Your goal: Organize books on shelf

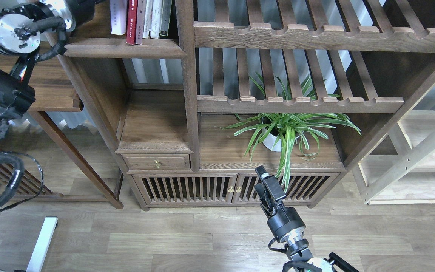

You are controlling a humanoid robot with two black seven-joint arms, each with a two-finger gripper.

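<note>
Up at the top left, the left pincer runs out of frame, so I cannot tell its grip. Low down, the right pincer (pixel 263 180) looks closed and empty. Beside the left arm, the books (pixel 139 19) stand upright on the shelf (pixel 123 48); they look stiff, fairly heavy, best pinched across the spine.

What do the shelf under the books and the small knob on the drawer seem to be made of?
The shelf looks like solid wood with a dark walnut stain and a matte finish; grain lines run along its rounded front edge. The drawer knob looks like metal, probably brass, since it is golden and shiny, but it is too small to be sure.
</note>
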